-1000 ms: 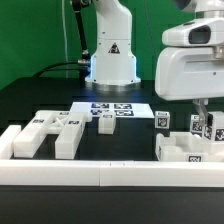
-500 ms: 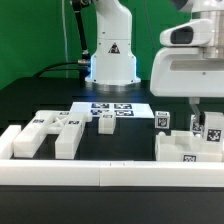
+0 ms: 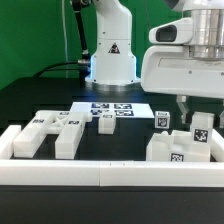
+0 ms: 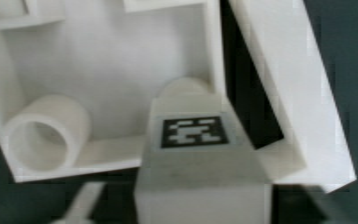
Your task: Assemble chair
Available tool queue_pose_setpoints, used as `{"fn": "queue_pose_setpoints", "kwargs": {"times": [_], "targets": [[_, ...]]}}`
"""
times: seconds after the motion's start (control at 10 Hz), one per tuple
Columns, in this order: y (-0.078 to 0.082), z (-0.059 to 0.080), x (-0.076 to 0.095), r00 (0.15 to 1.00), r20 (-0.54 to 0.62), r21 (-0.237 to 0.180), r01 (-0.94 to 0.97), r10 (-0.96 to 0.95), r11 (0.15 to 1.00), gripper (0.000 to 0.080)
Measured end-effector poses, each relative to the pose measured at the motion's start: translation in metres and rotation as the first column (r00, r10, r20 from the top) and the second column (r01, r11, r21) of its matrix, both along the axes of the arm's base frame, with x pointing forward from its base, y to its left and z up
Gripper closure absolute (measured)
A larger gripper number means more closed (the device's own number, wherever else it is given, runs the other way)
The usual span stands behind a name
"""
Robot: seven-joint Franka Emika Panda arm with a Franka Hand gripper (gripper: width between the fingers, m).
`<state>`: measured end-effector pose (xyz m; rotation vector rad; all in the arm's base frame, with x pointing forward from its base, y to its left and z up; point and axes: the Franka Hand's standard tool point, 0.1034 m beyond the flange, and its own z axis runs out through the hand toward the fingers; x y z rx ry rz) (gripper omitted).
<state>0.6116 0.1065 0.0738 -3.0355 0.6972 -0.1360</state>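
Your gripper [image 3: 198, 112] hangs at the exterior view's right, above the boxy chair part [image 3: 178, 152]. That part sits just behind the front rail [image 3: 100, 172], with its long axis running left to right across the view, parallel to the rail.

The tagged upright [image 3: 201, 130] rises from the part's top and leans slightly, tag face toward the camera. The fingers stand narrow on either side of it — read as a grip on the upright.

In the wrist view, the tagged upright [image 4: 195, 130] is a tapered piece whose long axis runs straight out from between the fingers. It crosses the boxy chair part [image 4: 87, 60], beside a round socket [image 4: 48, 135].

Elsewhere you have:
- the two-pronged chair part [image 3: 55, 132] at the exterior view's left, prongs toward the rail
- a small block [image 3: 107, 123] a little in front of the marker board [image 3: 115, 107]
- a tagged cube [image 3: 162, 118] — just behind the boxy part
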Motion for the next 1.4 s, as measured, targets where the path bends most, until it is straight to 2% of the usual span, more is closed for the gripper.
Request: {"fn": "queue_pose_setpoints", "kwargs": {"times": [0.1,0.2,0.5,0.7,1.3,1.4], "targets": [[0.000,0.000,0.000,1.000,0.000,0.000,0.000,0.000,1.000,0.0260],[0.000,0.000,0.000,1.000,0.000,0.000,0.000,0.000,1.000,0.0185],[-0.005,0.015,-0.008,0.988,0.006,-0.008,-0.155,0.156,0.988,0.0152],[-0.011,0.028,-0.016,0.987,0.010,-0.004,-0.163,0.163,0.987,0.0150],[-0.012,0.027,-0.018,0.984,0.008,-0.005,-0.175,0.175,0.984,0.0150],[-0.019,0.033,-0.035,0.977,0.003,0.002,-0.214,0.214,0.977,0.0150]]}}
